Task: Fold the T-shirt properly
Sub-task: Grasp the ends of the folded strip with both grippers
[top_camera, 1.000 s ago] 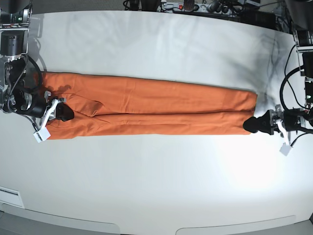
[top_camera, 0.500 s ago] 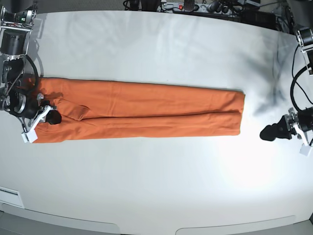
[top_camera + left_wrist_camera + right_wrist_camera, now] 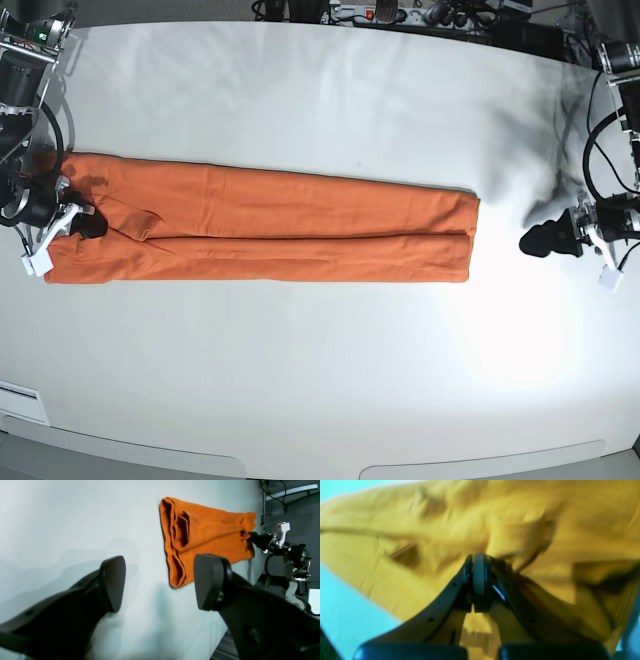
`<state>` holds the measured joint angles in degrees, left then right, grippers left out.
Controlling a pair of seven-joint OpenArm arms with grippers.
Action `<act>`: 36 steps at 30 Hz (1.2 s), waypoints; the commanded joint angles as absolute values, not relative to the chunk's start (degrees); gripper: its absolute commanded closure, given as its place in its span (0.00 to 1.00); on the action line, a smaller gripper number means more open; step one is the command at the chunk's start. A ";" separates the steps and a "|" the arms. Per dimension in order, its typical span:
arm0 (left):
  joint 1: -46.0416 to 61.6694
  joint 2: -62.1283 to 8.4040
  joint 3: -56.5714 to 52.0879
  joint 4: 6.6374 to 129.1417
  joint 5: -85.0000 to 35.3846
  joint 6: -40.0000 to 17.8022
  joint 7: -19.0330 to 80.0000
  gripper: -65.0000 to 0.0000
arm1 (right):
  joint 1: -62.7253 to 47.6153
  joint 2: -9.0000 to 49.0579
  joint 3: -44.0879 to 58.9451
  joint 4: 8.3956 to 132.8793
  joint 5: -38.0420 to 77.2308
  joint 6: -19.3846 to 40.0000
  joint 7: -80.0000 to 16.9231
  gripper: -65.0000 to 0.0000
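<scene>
On the white desk (image 3: 320, 380), the T-shirt (image 3: 270, 220) is laid out as a long narrow folded strip, its one end pinched in the closed right tool (image 3: 478, 580), while the left tool (image 3: 160, 582) is held wide apart, empty, beyond the other end.

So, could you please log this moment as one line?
T-shirt: long folded strip, flat on table | right gripper: shut on T-shirt end | left gripper: open, off cloth

right claw (image 3: 480, 560): jaws pressed together | T-shirt (image 3: 425, 542): blurred, apparently pinched
</scene>
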<state>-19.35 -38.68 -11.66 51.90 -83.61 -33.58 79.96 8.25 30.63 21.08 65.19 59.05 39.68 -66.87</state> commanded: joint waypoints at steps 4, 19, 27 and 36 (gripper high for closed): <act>-20.69 -36.21 -12.08 52.64 -85.00 -33.43 80.00 0.31 | 9.54 34.09 25.34 65.95 61.58 40.00 -65.84 1.00; -20.80 -25.67 -12.08 52.64 -79.24 -32.47 80.00 0.31 | 9.54 39.22 27.11 65.95 61.54 40.00 -68.38 0.99; -20.78 -21.37 -12.08 52.64 -76.42 -31.66 80.00 0.32 | 9.54 39.22 27.11 65.95 61.54 40.00 -68.18 0.99; -20.97 -21.12 -12.08 52.64 -72.07 -31.70 80.00 1.00 | 9.54 39.20 27.11 65.95 62.92 40.00 -68.23 1.00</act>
